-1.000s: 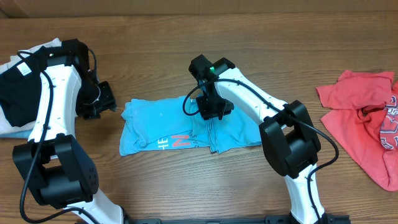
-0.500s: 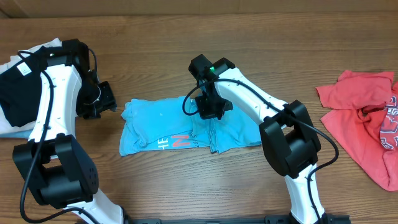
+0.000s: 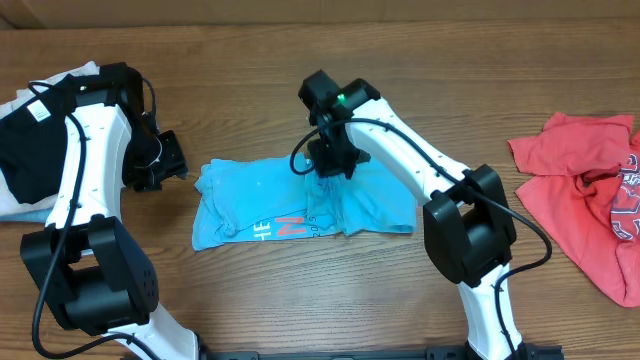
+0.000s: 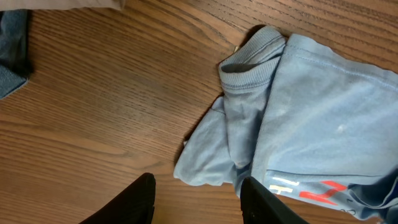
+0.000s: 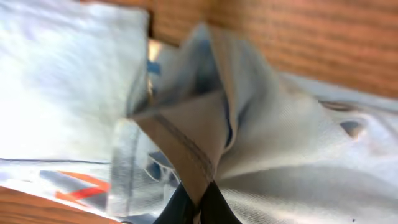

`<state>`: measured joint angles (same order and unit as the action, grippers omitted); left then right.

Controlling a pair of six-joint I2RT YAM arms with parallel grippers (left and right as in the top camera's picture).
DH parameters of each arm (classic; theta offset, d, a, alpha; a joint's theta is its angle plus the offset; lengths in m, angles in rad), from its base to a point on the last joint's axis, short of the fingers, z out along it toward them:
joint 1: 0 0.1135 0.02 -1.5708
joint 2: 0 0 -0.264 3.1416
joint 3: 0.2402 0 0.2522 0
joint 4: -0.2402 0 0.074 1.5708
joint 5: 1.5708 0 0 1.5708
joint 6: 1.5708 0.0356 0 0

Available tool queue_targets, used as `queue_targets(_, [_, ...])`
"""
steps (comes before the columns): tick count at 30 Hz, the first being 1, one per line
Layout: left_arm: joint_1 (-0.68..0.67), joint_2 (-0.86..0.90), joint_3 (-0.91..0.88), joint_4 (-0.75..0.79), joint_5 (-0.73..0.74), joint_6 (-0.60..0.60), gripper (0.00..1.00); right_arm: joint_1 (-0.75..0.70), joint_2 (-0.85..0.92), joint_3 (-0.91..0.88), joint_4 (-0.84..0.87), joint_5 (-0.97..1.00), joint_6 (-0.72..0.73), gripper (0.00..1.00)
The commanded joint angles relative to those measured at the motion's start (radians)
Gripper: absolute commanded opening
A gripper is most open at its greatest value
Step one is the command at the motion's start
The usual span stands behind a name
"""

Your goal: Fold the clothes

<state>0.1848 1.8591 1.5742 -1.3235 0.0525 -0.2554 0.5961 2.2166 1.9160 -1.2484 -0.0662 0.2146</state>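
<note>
Wooden table [image 3: 250, 60] seen from overhead, light blue T-shirt [image 3: 250, 200] spread at centre, red T-shirt [image 3: 580, 170] crumpled at 3 o'clock, black and white garments [image 3: 30, 150] heaped at 9 o'clock.

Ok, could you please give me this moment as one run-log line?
right end effector: shut on blue shirt | left end effector: open, empty | red shirt: crumpled

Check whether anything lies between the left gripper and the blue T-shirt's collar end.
Nothing visible does. The left gripper hangs open beside the collar of the light blue T-shirt, with only bare table between them. The right gripper is shut on a raised fold near the shirt's middle.
</note>
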Motion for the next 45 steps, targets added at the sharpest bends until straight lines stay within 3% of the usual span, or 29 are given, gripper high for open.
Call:
queue_targets(1, [-0.002, -0.003, 0.007, -0.003, 0.011, 0.016, 0.48, -0.003, -0.039, 0.028, 0.01, -0.004, -0.01, 0.04])
queue_targets(9, [-0.002, -0.003, 0.007, -0.004, 0.011, 0.017, 0.48, -0.002, -0.038, 0.027, 0.006, -0.005, -0.009, 0.08])
queue_targets(15, [-0.002, -0.003, 0.007, -0.003, 0.011, 0.016, 0.48, -0.002, -0.038, 0.027, -0.045, -0.042, -0.009, 0.26])
queue_targets(19, [-0.002, -0.003, 0.007, -0.006, 0.012, 0.016, 0.49, -0.002, -0.038, 0.027, -0.053, -0.036, -0.012, 0.26])
queue_targets(24, [-0.002, -0.003, 0.007, -0.016, 0.022, 0.023, 0.48, -0.03, -0.042, 0.027, -0.136, 0.118, 0.109, 0.27])
queue_targets(29, [-0.019, -0.003, 0.007, -0.027, 0.187, 0.12, 0.44, -0.081, -0.042, 0.027, -0.231, 0.226, 0.206, 0.27])
queue_targets(33, [-0.098, -0.003, 0.007, -0.016, 0.23, 0.153, 0.44, -0.119, -0.045, 0.027, -0.247, 0.223, 0.206, 0.28])
queue_targets(41, [-0.385, -0.003, 0.007, 0.055, 0.256, 0.116, 0.49, -0.246, -0.152, 0.027, -0.219, 0.222, 0.199, 0.45])
queue_targets(43, [-0.451, -0.002, 0.007, 0.075, 0.256, 0.085, 0.52, -0.288, -0.189, 0.027, -0.22, 0.202, 0.158, 0.52])
queue_targets(45, [-0.52, 0.0, 0.007, 0.093, 0.255, 0.046, 0.53, -0.333, -0.222, 0.027, -0.227, 0.126, 0.072, 0.52])
